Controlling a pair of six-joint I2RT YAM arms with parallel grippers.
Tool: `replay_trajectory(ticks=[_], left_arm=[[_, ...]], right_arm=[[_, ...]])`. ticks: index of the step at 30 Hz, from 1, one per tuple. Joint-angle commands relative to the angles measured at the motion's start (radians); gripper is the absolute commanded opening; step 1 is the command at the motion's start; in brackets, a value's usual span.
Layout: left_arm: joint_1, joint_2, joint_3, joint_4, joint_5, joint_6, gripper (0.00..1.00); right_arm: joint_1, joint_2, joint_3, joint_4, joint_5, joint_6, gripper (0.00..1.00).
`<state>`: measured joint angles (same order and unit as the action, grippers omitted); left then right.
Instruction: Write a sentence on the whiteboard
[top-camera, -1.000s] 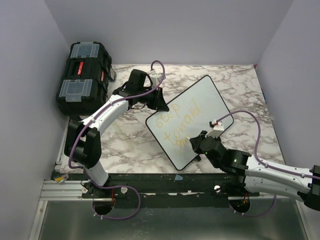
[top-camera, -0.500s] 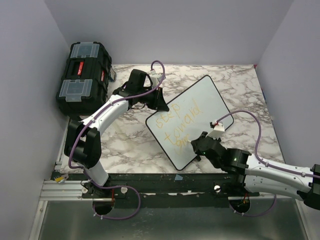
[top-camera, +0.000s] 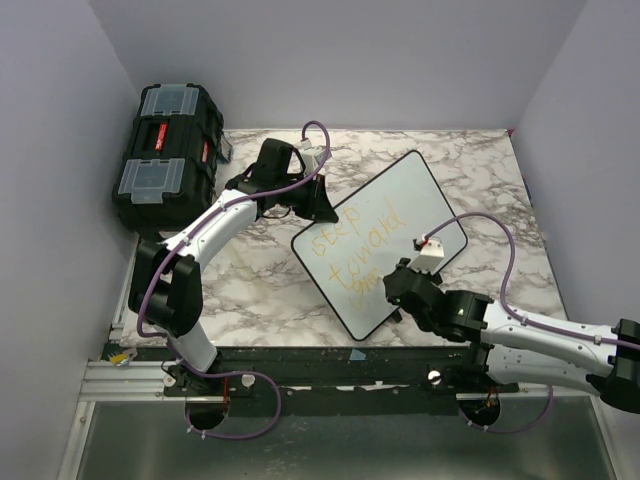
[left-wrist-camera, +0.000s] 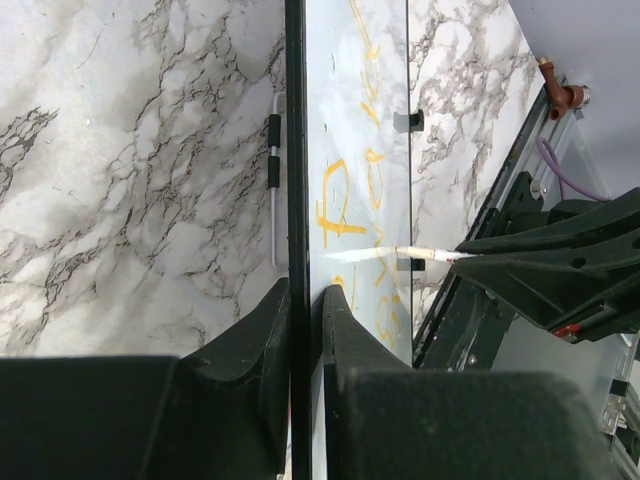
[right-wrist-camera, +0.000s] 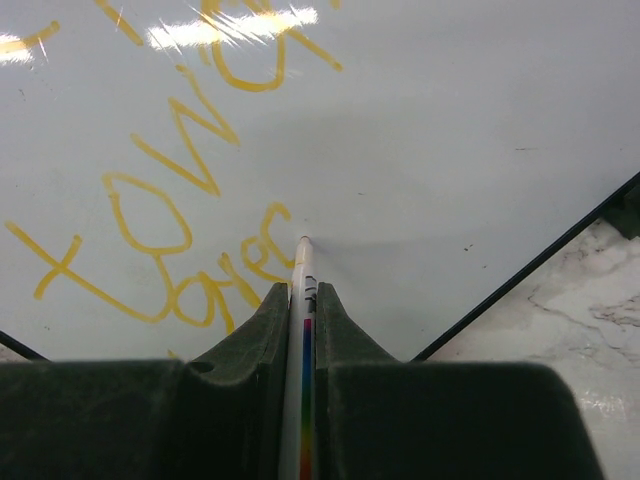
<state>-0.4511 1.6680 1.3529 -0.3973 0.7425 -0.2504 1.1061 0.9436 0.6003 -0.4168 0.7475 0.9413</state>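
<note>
The whiteboard (top-camera: 400, 205) lies tilted on the marble table, white with a thin black rim. The sentence (top-camera: 362, 250) runs in yellow-orange marker in three lines; it also shows in the right wrist view (right-wrist-camera: 170, 215) and the left wrist view (left-wrist-camera: 345, 200). My left gripper (top-camera: 322, 205) is shut on the whiteboard's far-left edge (left-wrist-camera: 296, 200). My right gripper (top-camera: 397, 288) is shut on a white marker (right-wrist-camera: 302, 300) with a rainbow stripe. Its tip rests on the board (right-wrist-camera: 450, 150) just right of the third line's last letters.
A black toolbox (top-camera: 165, 150) with clear lid compartments stands at the table's back left. The marble tabletop (top-camera: 260, 290) shows around the board. A metal rail (top-camera: 130, 375) runs along the near edge. Purple walls close in the sides.
My right gripper has shifted slightly left and up along the board's lower edge with the marker. The left arm and board have not moved.
</note>
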Motion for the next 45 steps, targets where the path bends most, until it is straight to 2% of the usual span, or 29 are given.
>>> replay_trajectory(ticks=[1,19,45], left_arm=[[-0.047,-0.003,-0.011,-0.023,-0.025,0.102,0.0],[-0.047,-0.003,-0.012,-0.025,-0.025,0.106,0.0],[-0.046,-0.01,-0.011,-0.028,-0.026,0.106,0.0]], right_arm=[[-0.003,0.036,0.01,0.012,0.021,-0.034,0.01],[-0.003,0.066,0.033,0.1,0.004,-0.099,0.01],[-0.002,-0.022,-0.042,-0.1,0.003,0.054,0.01]])
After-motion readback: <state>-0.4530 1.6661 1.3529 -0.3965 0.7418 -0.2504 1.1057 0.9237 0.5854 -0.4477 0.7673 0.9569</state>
